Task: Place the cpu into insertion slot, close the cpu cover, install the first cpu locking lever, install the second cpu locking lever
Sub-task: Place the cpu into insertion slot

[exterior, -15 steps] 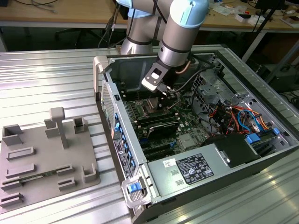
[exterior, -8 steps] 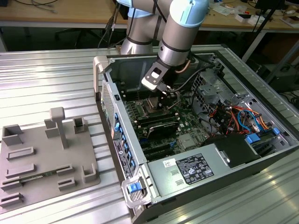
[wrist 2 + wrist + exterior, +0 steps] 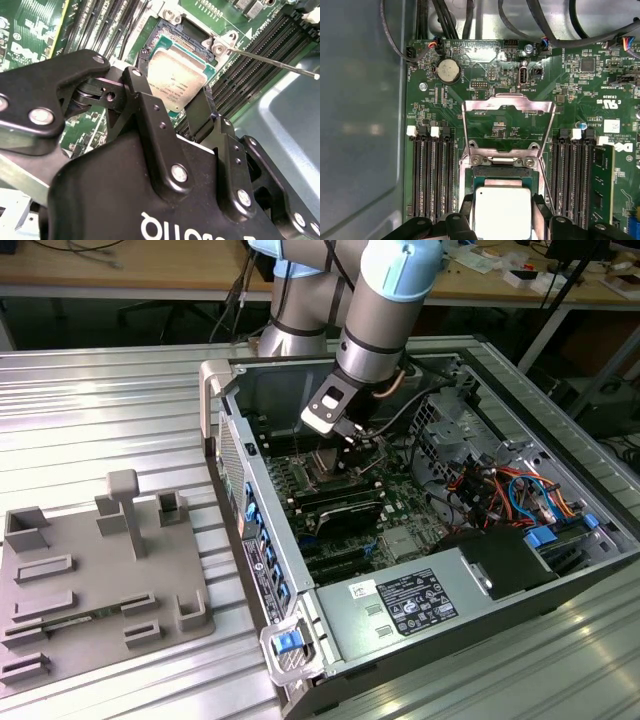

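Two fingers of the gripper pinch the cpu by opposite edges, narrow grip, right over the insertion slot on the green board; can't tell if seated. The cpu cover is flipped open, hinged just beside slot.

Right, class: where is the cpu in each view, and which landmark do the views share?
Exterior view: too small to tell, by the gripper.
Second wrist view: the cpu between the fingers.
First wrist view: the cpu beside the open cpu cover.
Shared landmark: green circuit board.
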`<action>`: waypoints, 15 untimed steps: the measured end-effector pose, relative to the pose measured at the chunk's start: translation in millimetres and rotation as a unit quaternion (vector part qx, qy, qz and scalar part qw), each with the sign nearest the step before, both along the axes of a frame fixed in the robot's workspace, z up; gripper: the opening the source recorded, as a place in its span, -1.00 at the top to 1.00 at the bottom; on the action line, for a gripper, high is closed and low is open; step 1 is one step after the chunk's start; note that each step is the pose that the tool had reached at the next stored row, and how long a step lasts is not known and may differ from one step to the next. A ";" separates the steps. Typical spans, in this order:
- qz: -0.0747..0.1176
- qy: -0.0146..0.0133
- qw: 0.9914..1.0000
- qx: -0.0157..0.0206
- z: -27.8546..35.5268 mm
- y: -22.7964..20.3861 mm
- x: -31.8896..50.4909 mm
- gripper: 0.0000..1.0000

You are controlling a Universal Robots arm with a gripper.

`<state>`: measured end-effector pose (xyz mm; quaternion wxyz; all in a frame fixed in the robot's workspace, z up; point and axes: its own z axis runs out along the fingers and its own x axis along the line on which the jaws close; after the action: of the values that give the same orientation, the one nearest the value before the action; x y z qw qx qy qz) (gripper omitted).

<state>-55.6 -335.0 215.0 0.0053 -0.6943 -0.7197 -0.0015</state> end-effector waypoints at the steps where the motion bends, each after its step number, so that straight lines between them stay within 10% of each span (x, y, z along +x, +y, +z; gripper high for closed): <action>1: 0.000 0.000 1.000 0.000 -1.5 0.0 0.0 -0.09; 15: 0.000 0.001 1.000 0.000 -11.8 1.1 -0.3 -0.09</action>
<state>-55.9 -333.9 203.3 0.0061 -0.6943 -0.7197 -0.0008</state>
